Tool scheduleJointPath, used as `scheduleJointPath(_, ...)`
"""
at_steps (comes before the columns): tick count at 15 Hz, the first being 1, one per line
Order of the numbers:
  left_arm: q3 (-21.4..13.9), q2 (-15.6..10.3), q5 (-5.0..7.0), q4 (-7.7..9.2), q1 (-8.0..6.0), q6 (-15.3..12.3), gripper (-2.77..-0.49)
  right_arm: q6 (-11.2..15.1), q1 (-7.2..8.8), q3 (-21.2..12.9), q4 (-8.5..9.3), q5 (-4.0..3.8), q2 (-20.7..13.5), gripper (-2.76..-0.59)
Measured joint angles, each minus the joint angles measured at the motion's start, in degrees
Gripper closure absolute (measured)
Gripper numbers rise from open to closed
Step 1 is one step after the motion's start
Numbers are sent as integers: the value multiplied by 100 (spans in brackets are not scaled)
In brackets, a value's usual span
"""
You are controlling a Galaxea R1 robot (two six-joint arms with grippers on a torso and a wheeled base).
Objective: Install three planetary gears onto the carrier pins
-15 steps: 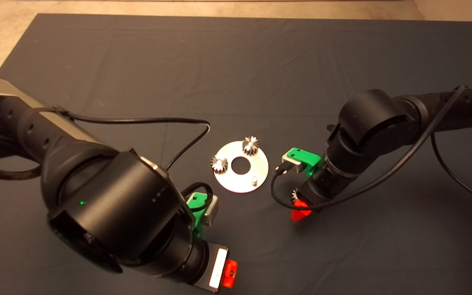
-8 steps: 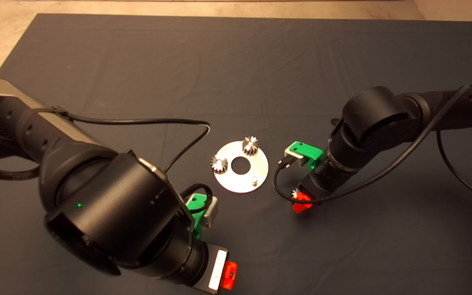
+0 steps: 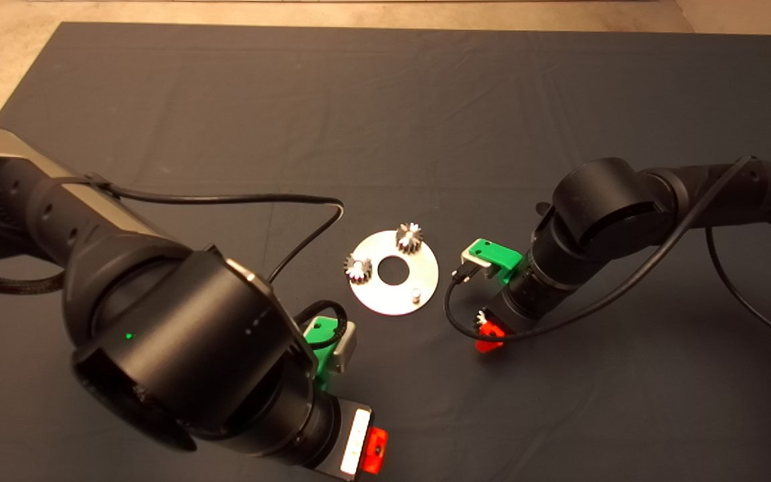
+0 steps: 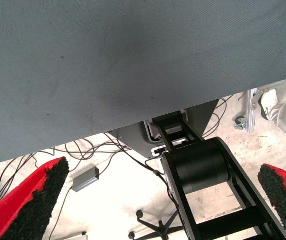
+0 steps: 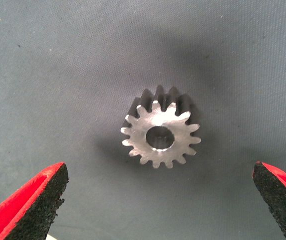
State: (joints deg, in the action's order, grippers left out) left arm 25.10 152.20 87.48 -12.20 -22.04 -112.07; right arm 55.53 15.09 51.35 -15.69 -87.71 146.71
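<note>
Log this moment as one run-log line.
gears on pins: two | free pin: one | third gear: flat on mat | right pincer: open above it | left pincer: open, idle

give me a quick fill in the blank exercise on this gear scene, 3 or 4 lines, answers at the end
1. The number of planetary gears already seated on the silver plate is ____.
2. The carrier pin nearest the right gripper is ____ of any gear.
3. The loose gear lies flat on the ____.
4. The right gripper's fingers around it are ____.

Answers: two; bare; mat; open
</note>
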Motion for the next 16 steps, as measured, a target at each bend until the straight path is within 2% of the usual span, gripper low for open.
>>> scheduleJointPath(3,0,0,0,0,0,0,-275,-93,-5,24,-62,0,41,-275)
scheduleJointPath(9,-2,0,-2,0,0,-3,-275,-282,-225,124,-246,4,244,-275)
scheduleJointPath(16,-2,0,0,0,-1,-2,-275,-455,-308,260,-437,1,268,-271)
